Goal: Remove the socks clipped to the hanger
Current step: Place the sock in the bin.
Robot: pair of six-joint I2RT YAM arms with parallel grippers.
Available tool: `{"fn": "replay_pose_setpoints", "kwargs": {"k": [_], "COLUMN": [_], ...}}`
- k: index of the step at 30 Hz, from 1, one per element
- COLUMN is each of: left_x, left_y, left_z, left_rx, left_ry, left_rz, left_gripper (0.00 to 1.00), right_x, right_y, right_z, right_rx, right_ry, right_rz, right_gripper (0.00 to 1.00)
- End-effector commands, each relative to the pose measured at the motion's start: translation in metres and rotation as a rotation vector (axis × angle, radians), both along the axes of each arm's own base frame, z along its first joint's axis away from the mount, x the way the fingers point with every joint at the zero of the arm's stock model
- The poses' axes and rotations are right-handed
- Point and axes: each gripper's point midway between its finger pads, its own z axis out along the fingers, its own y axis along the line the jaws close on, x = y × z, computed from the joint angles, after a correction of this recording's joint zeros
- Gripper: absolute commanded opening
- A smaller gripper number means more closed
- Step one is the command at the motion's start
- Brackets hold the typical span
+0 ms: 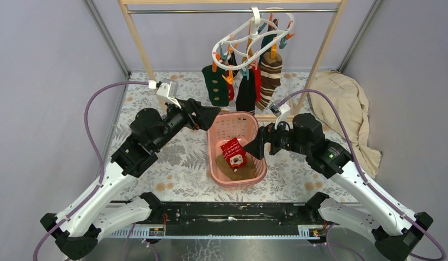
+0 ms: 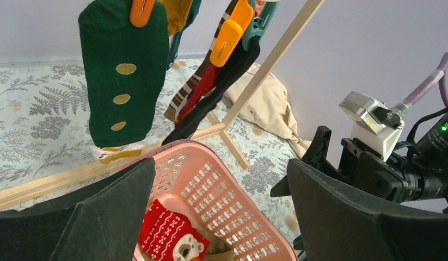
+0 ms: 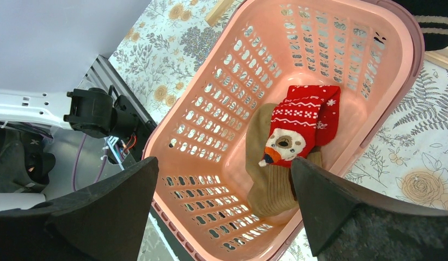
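With a red sock (image 1: 231, 150) and a brown sock (image 1: 235, 172) in the pink basket (image 1: 216, 128) mid-surface and the rest clipped to the hanger (image 1: 249, 38) at its 12 o'clock, left fingers (image 1: 205, 113) and right fingers (image 1: 255, 147) gape empty, so one likely reaches up next for the green dotted sock (image 1: 216, 87).

table (image 1: 172, 163): floral-print top | pink basket (image 1: 232, 125) at centre | beige cloth (image 1: 347, 109) far right | wooden rack (image 1: 140, 49) standing behind

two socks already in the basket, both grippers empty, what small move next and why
Probably raise the left gripper to the lower end of the green sock. That gripper is open, empty and nearest, and the sock hangs clipped just ahead of it, above the basket.
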Motion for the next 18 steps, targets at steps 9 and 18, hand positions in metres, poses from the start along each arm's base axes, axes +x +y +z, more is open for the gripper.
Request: {"fn": "replay_pose_setpoints", "kwargs": {"k": [9,18], "left_x": [0.0039,0.0093], "left_y": [-0.0013,-0.0034], "left_z": [-0.0005,0.0013], "left_rx": [-0.002,0.006], "left_ry": [-0.006,-0.014], "left_rz": [0.013,0.021], "left_gripper": [0.99,0.99], "right_x": [-0.0010,-0.0003], "right_y": [-0.0003,-0.0008], "right_z": [0.0087,0.0076], "right_rx": [0.022,0.016], "right_ry": [-0.030,-0.033], "right_rz": [-0.003,-0.005], "right_gripper": [1.00,1.00]}}
